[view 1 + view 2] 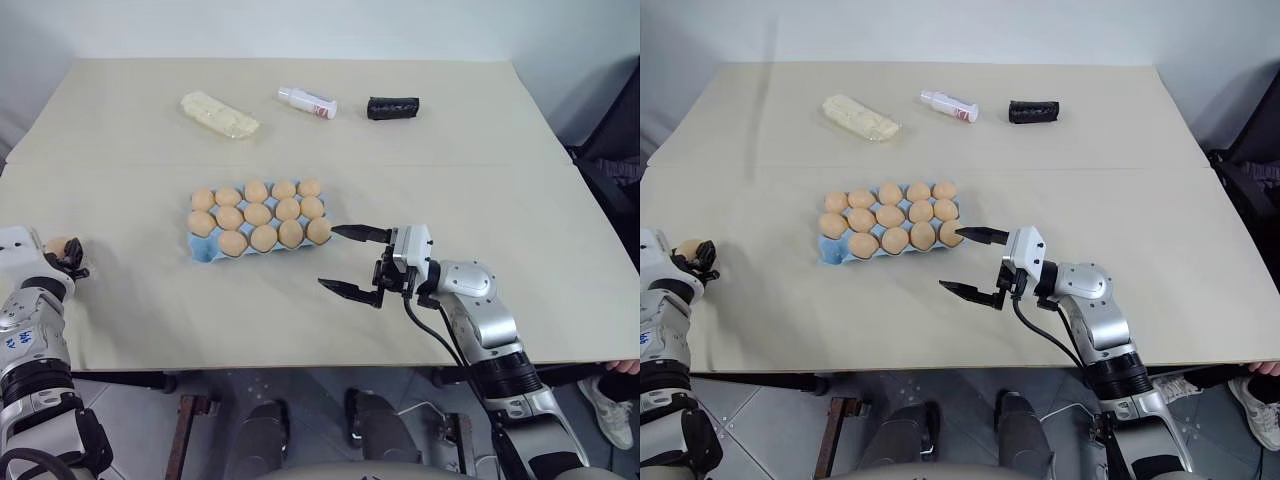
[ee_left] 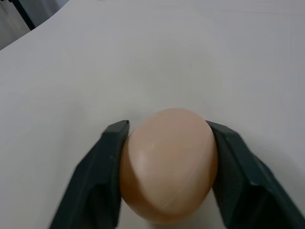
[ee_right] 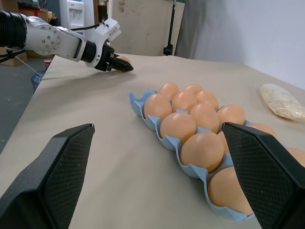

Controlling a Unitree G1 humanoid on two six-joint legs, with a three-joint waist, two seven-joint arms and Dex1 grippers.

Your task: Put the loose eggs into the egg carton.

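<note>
One loose egg point(image 1: 57, 246), tan-orange, is held above the table's far left edge. My left gripper point(image 1: 70, 258) is shut on it. In the left wrist view the egg point(image 2: 169, 164) sits between the two black fingers point(image 2: 102, 176), which press on both its sides. The light blue egg carton point(image 1: 203, 251) stands mid-table with several eggs in its cups; its near left corner cup is bare. My right gripper point(image 1: 330, 257) hovers open just right of the carton, pointing at it, nothing between its fingers. The right wrist view shows the carton point(image 3: 138, 102) and, beyond it, the left gripper point(image 3: 119, 64) with the egg point(image 3: 125, 60).
At the back of the table lie a pale yellow wrapped block point(image 1: 219, 114), a white bottle point(image 1: 307, 102) and a black roll point(image 1: 392, 108). The beige table point(image 1: 480, 180) ends close to the left gripper on the left side.
</note>
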